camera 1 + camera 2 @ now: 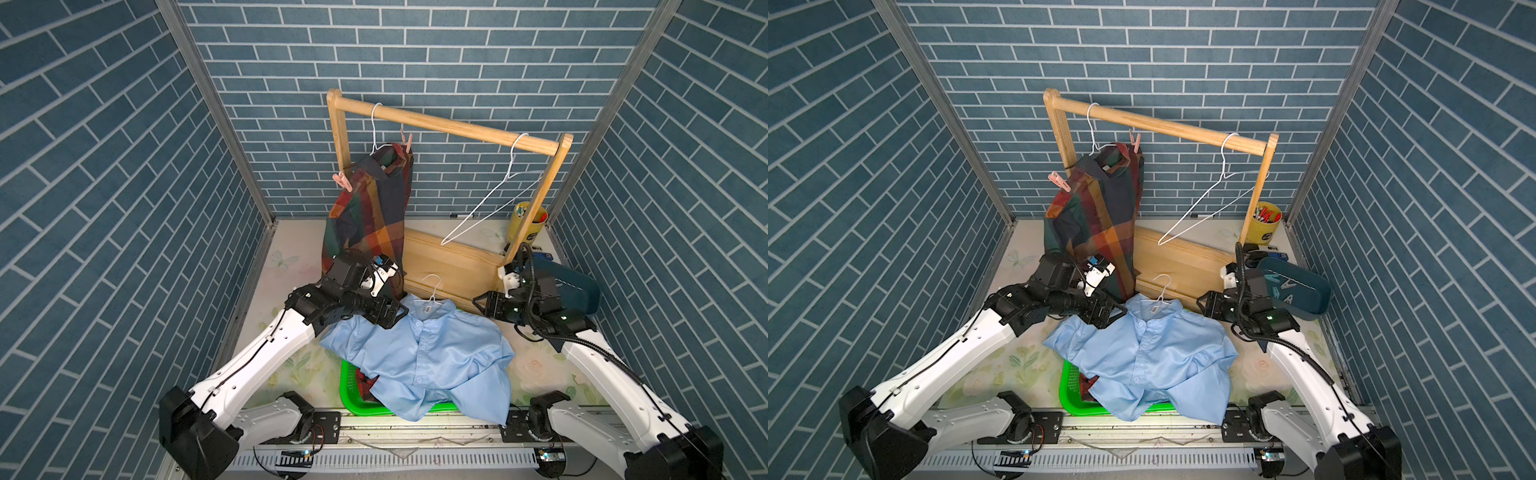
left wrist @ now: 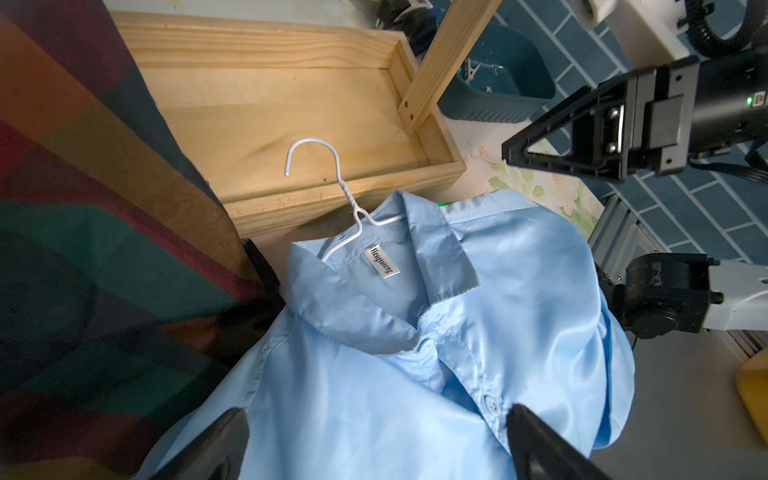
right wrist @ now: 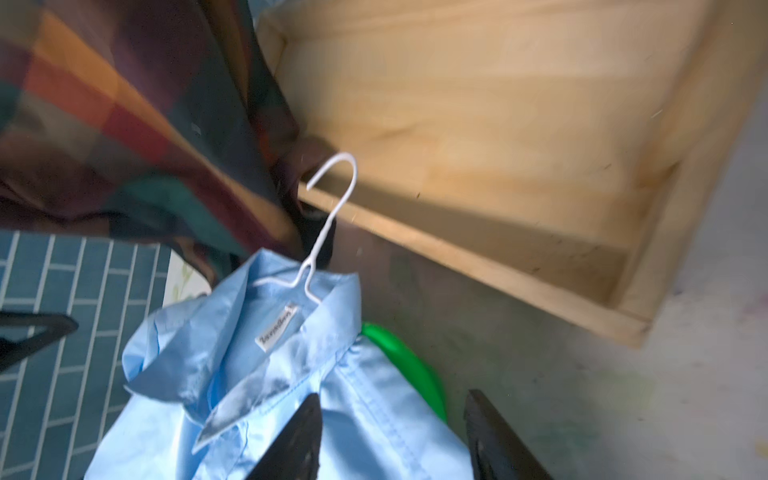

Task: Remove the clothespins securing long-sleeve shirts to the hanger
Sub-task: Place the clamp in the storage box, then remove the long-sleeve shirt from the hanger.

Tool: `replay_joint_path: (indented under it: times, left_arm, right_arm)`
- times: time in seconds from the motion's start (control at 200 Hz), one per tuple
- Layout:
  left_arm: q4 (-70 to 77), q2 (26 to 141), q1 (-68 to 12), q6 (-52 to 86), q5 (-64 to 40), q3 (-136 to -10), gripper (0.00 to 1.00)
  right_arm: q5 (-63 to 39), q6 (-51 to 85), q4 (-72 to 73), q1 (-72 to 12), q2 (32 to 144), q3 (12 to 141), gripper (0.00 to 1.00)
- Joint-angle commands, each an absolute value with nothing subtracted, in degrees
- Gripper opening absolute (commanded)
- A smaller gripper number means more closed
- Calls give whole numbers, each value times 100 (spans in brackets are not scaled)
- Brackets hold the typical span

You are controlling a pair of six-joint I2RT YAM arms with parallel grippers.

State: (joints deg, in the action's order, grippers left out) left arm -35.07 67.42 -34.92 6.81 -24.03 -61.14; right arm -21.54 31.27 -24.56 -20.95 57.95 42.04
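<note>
Pink clothespins [image 1: 343, 181] — one per shoulder — clamp the hanging plaid shirt [image 1: 370, 216].

A robot lab booth: blue brick-print wall panels [image 1: 415, 62] in metal framing [image 1: 214, 104] stand behind and beside a wooden clothes rack [image 1: 449, 124], with two robot arms [image 1: 266, 353] mounted in front of it.

The shiny light blue collared shirt [image 2: 457, 332] lies crumpled beneath the left end effector [image 2: 378, 419], jaws wide apart. Its white wire hanger [image 2: 332, 187] crosses the pale wooden tray [image 2: 291, 104] rim, and a dark plaid shirt [image 2: 83, 249] hangs alongside.
</note>
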Motion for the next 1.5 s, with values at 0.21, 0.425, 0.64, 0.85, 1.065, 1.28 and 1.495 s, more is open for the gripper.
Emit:
replay_joint_path:
  times: [0.21,0.425,0.64,0.85,1.065,1.28,1.495]
  left_arm:
    - [-3669,6755,-3516,921,-2291,-6254,99]
    - [-3699,6648,-3526,969,-2271,-6198,100]
    - [-3683,6721,-3525,932,-2067,-6283,100]
    - [-3589,6929,-3528,850,-2094,-6417,100]
    - [-3414,7258,-3524,568,-2241,-6451,100]
    - [-2391,7051,-3528,-474,-2558,-5966,100]
    - [-1745,6503,-3452,-1507,-3042,-5500,100]
  right_arm:
    - [-3250,3356,-498,-2502,7465,4318,58]
    - [-3853,3557,410,-2588,8073,4386,57]
    - [-4498,3814,1040,-2680,8159,4385,42]
    - [-4706,3963,1230,-2689,7826,4195,22]
    - [-4740,4007,980,-2723,7193,4102,0]
    - [-4622,4024,650,-2819,6487,3964,0]
    - [-4678,4102,598,-2983,6077,3802,0]
